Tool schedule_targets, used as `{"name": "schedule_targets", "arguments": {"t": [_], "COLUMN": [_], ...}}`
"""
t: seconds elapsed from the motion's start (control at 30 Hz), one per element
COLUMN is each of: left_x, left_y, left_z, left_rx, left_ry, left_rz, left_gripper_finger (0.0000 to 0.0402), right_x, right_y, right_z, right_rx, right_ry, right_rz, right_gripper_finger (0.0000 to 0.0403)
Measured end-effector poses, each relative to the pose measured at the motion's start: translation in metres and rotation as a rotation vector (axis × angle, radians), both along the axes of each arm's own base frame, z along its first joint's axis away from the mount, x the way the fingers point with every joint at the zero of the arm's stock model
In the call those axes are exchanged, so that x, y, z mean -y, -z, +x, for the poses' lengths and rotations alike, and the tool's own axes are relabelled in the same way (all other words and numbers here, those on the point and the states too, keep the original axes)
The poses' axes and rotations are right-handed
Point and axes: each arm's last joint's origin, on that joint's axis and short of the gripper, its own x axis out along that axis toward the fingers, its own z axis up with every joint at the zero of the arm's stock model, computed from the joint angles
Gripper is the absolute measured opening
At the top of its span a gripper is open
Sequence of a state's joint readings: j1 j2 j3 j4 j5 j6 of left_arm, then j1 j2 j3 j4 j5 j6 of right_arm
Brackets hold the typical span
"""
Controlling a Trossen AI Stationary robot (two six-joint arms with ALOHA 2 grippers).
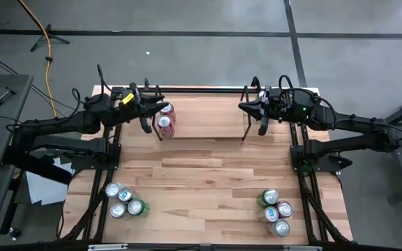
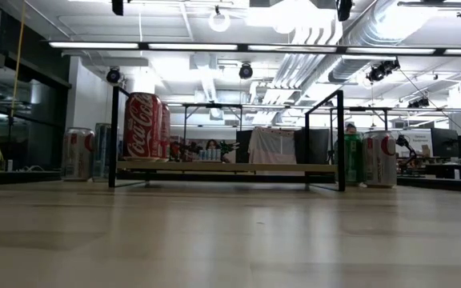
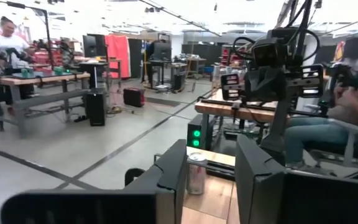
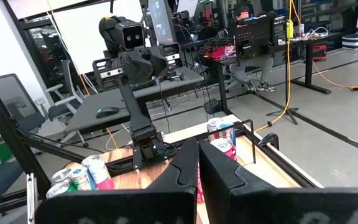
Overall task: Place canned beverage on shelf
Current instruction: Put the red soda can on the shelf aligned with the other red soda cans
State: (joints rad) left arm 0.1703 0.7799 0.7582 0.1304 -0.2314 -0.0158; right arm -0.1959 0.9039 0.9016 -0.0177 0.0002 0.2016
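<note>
The shelf (image 1: 208,115) of thin black rods with a light wood base stands at the table's far edge. Two red cans (image 1: 166,119) stand upright on its left end; they also show in the low view (image 2: 144,126) and the right wrist view (image 4: 222,142). My left gripper (image 1: 152,120) is open just left of these cans and touches nothing. In the left wrist view a can (image 3: 196,173) shows beyond the fingertips, between them. My right gripper (image 1: 262,117) is shut and empty just right of the shelf's right end.
Several cans (image 1: 124,201) stand in a cluster at the table's near left, and several more cans (image 1: 276,209) at the near right. The bare wooden table (image 1: 208,181) lies between them. People sit and stand at desks in the room beyond.
</note>
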Motion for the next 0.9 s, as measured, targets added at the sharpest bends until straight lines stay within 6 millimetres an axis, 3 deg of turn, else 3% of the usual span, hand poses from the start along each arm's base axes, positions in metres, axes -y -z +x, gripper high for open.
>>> {"name": "schedule_targets", "arguments": {"t": [0.3,0.4,0.53,0.9], "left_x": [0.000,0.000,0.001,0.002], "left_y": [0.000,0.000,-0.001,-0.007], "left_z": [0.000,0.000,-0.001,-0.011], "left_rx": [0.010,0.010,0.014,0.046], "left_ry": [0.017,0.018,0.019,0.017], "left_rz": [-0.022,-0.023,-0.021,0.004], "left_gripper_finger": [0.0098,0.0074,0.0011,0.0001], "right_x": [0.000,0.000,0.000,0.000], "right_y": [0.000,0.000,0.000,0.000], "right_z": [0.000,0.000,0.000,0.000], "right_rx": [0.000,0.000,0.000,0.000], "right_ry": [0.000,0.000,0.000,0.000], "right_rz": [0.000,0.000,0.000,0.000], "right_gripper_finger": [0.0000,0.0000,0.0000,0.0000]}}
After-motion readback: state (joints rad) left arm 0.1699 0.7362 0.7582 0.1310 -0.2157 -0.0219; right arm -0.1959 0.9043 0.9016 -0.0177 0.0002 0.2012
